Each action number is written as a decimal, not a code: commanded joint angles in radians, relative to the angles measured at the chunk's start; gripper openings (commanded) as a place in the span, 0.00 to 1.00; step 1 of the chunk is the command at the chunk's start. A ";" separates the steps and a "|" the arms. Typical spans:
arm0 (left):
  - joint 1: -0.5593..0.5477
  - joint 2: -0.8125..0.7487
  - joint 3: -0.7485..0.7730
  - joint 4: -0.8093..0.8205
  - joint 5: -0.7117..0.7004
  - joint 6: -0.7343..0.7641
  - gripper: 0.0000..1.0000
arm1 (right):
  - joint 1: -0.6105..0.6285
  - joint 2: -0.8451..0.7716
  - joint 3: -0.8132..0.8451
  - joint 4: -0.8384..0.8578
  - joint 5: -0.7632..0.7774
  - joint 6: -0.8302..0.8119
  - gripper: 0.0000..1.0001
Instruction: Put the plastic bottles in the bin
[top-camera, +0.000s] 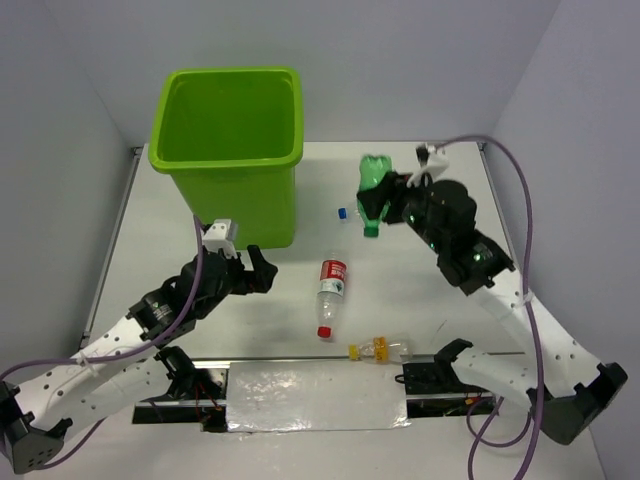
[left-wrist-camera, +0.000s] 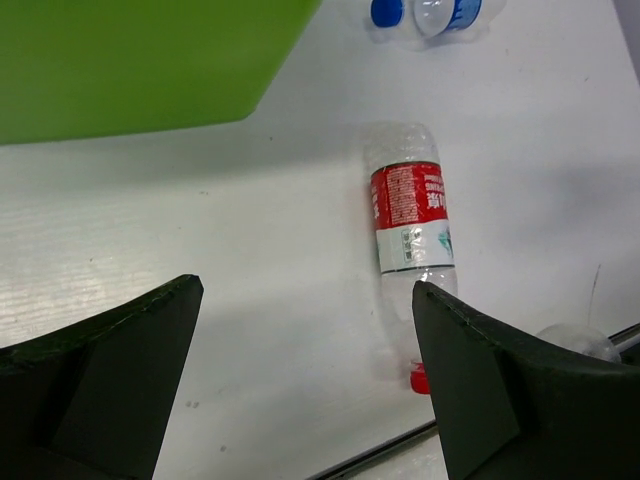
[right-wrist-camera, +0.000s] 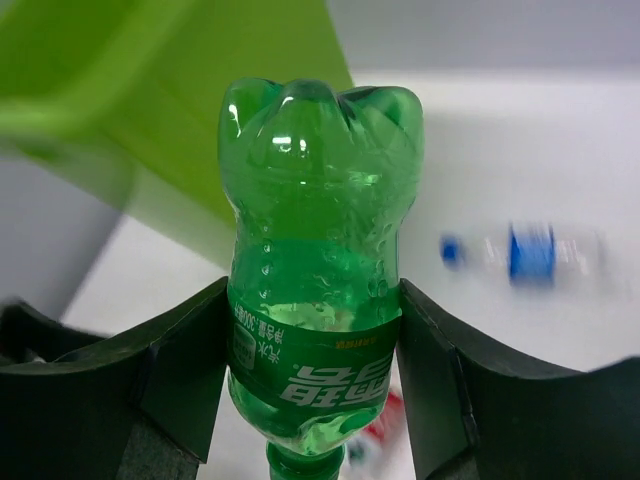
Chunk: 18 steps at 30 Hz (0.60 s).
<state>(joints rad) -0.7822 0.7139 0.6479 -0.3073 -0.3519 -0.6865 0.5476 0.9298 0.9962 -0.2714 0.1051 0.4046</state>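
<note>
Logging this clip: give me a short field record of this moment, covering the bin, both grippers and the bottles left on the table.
target: tall lime-green plastic bin, upright, far-left part of the table
right gripper: shut on green plastic bottle, gripped at its label
left gripper: open, empty, near the red-label bottle
lying on table: clear red-label bottle with red cap; small clear blue-label bottle; clear yellow-capped bottle at the near edge
</note>
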 joint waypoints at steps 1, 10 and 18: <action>-0.003 0.001 -0.008 -0.003 0.010 -0.034 0.99 | 0.031 0.145 0.256 0.141 -0.076 -0.139 0.40; -0.003 0.021 -0.073 0.080 0.068 -0.036 0.99 | 0.101 0.657 0.982 0.106 -0.159 -0.220 0.40; -0.005 0.042 -0.062 0.091 0.083 -0.013 0.99 | 0.164 1.009 1.364 0.160 -0.111 -0.253 0.47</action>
<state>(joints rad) -0.7822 0.7673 0.5804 -0.2810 -0.2863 -0.7101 0.6926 1.8671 2.2108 -0.1658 -0.0166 0.1829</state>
